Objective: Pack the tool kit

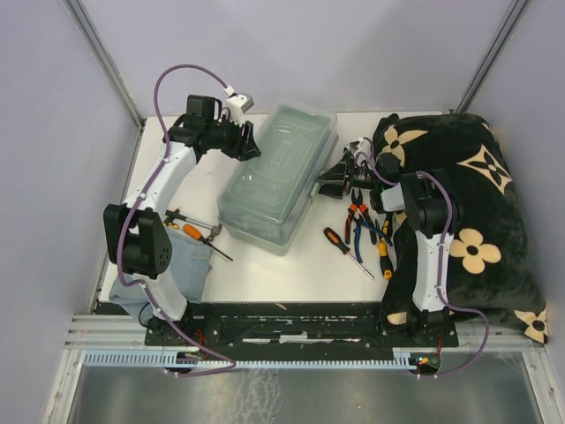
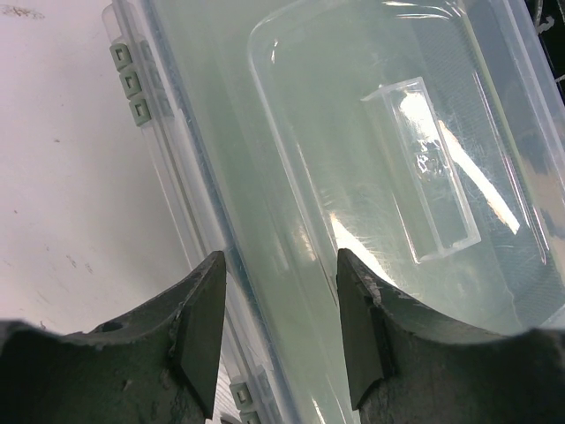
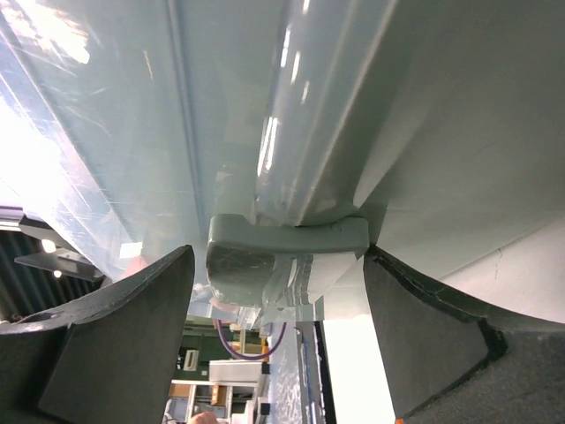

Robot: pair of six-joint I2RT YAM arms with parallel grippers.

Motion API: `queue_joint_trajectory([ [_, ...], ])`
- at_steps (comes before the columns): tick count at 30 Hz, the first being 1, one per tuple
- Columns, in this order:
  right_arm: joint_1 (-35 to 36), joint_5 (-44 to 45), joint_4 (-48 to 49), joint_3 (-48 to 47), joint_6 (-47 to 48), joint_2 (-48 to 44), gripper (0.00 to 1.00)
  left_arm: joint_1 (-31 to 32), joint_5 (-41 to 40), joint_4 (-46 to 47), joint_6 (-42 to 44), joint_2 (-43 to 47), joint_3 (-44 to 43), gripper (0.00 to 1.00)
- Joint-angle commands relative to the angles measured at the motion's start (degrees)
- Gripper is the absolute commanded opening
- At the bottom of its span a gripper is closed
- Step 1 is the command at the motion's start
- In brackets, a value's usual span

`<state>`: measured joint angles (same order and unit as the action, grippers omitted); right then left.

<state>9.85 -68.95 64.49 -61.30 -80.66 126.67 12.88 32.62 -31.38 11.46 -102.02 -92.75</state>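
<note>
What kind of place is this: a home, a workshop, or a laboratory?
Probably a robot laboratory: a left arm and right arm bolted at a white table, plain walls with metal posts, and a toolbox laid out with hand tools.

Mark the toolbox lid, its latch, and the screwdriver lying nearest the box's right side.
toolbox lid [image 1: 282,150], top external view, middle of the translucent panel.
latch [image 3: 287,238], right wrist view, middle of its grey bar.
screwdriver [image 1: 336,238], top external view, orange-black handle.
</note>
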Motion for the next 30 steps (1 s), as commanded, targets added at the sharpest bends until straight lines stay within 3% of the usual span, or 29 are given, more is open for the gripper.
queue_joint_trajectory([
  [1, 3.91, 6.14, 17.60, -1.94, -7.27, 0.58, 0.84, 3.57, 2.10, -11.77, 5.24, -5.65, 3.65, 0.30],
  [7, 4.01, 6.80, 10.77, -2.05, -3.14, -0.96, 0.86, 3.82, 2.46, -12.08, 5.41, -5.74, 3.54, 0.30],
  [11, 4.17, 7.55, 0.65, -1.55, 4.05, -3.16, 0.86, 4.00, 2.45, -12.22, 5.57, -5.82, 3.47, 0.29],
  [16, 4.56, 7.91, -7.86, -1.92, 9.58, -4.73, 0.77, 4.21, 2.36, -12.36, 5.56, -5.91, 3.43, 0.29],
  [19, 4.68, 7.74, -5.77, -1.95, 8.03, -4.62, 0.68, 4.24, 2.36, -12.48, 5.73, -5.91, 3.46, 0.28],
  [23, 4.73, 7.58, 4.92, -2.19, -0.05, -2.75, 0.62, 4.41, 2.23, -12.63, 5.69, -6.13, 3.46, 0.28],
  [27, 4.69, 7.95, 10.18, -2.29, -3.94, -1.16, 0.77, 4.44, 2.27, -12.64, 5.75, -6.10, 3.56, 0.27],
  [30, 4.66, 8.01, 9.84, -2.37, -3.81, -1.07, 0.75, 4.52, 2.27, -12.72, 5.76, -6.09, 3.79, 0.27],
])
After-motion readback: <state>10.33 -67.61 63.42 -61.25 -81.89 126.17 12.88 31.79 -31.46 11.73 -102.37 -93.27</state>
